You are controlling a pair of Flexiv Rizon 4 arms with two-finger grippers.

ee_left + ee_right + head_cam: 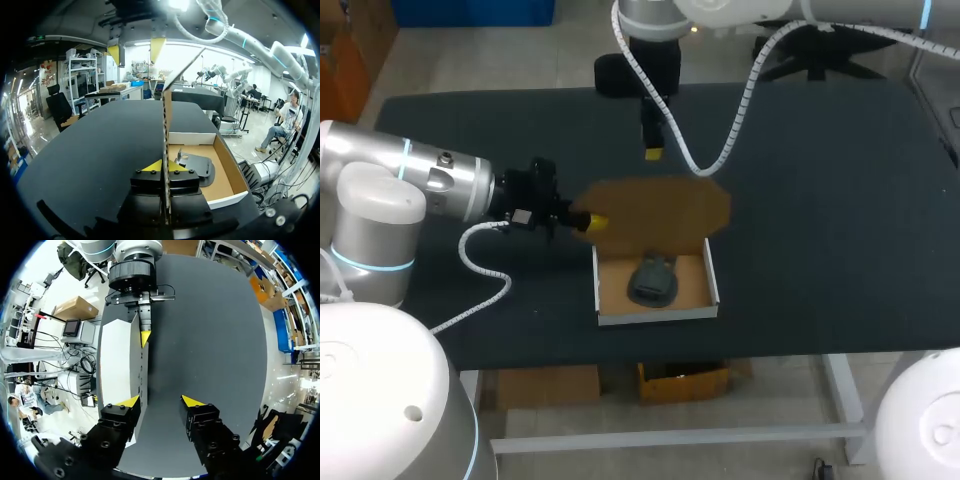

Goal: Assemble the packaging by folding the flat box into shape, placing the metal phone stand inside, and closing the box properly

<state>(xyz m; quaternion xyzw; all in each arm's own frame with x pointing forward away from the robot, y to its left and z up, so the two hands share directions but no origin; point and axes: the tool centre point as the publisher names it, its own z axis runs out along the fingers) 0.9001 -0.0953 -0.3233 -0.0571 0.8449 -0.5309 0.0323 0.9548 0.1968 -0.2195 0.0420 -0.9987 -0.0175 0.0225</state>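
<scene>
The box [657, 312] has white walls and a brown inside, and it stands open near the table's front edge. The dark metal phone stand [653, 280] lies inside it. Its brown lid [665, 205] stands raised from the far wall. My left gripper [592, 222] is shut on the lid's left edge; in the left wrist view the lid [165, 115] runs edge-on between the fingers of this gripper [164, 166], with the stand [196, 167] beside it. My right gripper [653, 152] hangs open above the lid's far side. In the right wrist view the right gripper [160, 401] is over the lid's top edge [141, 375], across from the left gripper [145, 335].
The dark table [820, 200] is bare to the right of and behind the box. My right arm's white coiled cable [720, 150] hangs over the table behind the lid. The table's front edge is close below the box.
</scene>
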